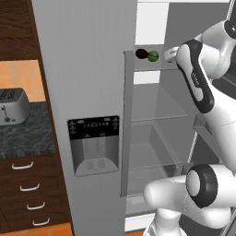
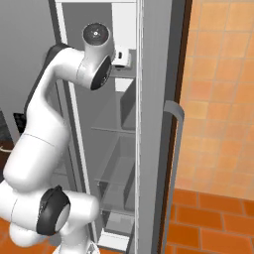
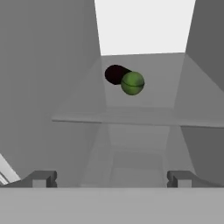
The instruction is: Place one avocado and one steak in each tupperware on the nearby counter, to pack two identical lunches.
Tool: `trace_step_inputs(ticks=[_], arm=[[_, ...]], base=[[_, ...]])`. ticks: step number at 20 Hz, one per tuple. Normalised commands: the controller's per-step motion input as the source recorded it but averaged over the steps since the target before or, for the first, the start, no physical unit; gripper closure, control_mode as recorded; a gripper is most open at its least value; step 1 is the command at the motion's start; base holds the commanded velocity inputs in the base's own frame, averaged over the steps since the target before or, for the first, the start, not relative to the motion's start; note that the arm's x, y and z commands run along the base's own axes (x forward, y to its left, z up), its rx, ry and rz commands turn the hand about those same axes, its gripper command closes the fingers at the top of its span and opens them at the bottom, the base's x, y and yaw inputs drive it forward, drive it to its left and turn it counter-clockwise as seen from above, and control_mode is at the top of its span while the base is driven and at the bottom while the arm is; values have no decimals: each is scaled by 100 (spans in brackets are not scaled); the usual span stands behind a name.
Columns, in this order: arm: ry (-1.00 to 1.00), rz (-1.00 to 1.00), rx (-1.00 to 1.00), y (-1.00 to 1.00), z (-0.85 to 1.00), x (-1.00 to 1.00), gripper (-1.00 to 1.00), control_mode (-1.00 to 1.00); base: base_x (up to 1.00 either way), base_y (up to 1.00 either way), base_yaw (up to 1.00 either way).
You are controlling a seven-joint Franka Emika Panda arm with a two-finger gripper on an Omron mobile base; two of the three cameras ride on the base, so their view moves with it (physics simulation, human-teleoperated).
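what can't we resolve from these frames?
- Dark item behind the green avocado on the fridge shelf: partly covered, too small to identify in the hand and left base views.
- Hand: in the left base view mostly behind the forearm; the hand view shows its tips wide apart.
- Toaster and counter: cut off by the left edge, left base view.

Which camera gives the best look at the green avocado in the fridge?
The hand view: the green avocado sits centred and unobstructed, a dark one touching behind it. The left base view shows it small on the shelf.
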Motion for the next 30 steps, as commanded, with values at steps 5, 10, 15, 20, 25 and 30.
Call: trace_step_inputs(ticks=[5,10,15,20,25,30], arm=[[2,0,0,0,-9,49,-100,-100],[0,0,0,0,-4,48,-100,-100],[0,0,0,0,-2,43,-100,-100],[0,0,0,0,0,26,-100,-100],[1,0,0,0,-7,25,-100,-100],[4,0,0,0,-18,44,-100,-100]], base=[[0,0,0],[0,0,0],[0,0,0],[0,0,0],[0,0,0],[0,0,0]])
